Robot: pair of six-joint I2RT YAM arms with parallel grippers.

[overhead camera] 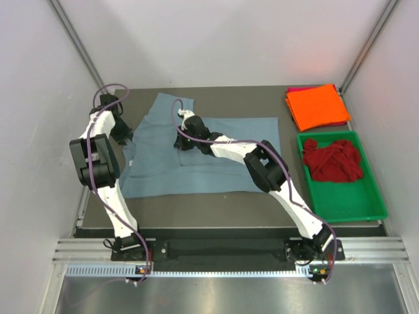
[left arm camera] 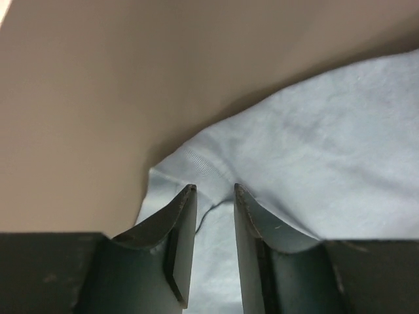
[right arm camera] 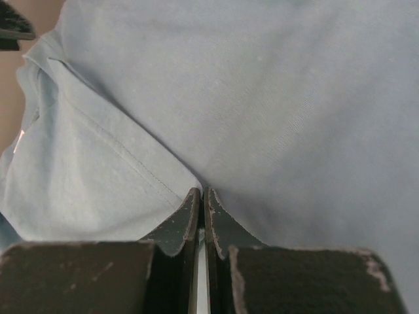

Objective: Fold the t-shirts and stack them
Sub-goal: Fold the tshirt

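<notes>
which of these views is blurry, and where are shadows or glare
top external: sharp, evenly lit, only soft shadows on the blue-grey t-shirt; left wrist: the dark left end effector looks soft near the lens, shadow along the cloth edge; right wrist: weave visible, right end effector underexposed, no glare

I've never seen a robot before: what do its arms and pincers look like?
The left arm and right arm are white tubes with bulky black joints; a purple cable loops along each. The left gripper and right gripper have two dark, tapering fingers, the right's scuffed.
</notes>
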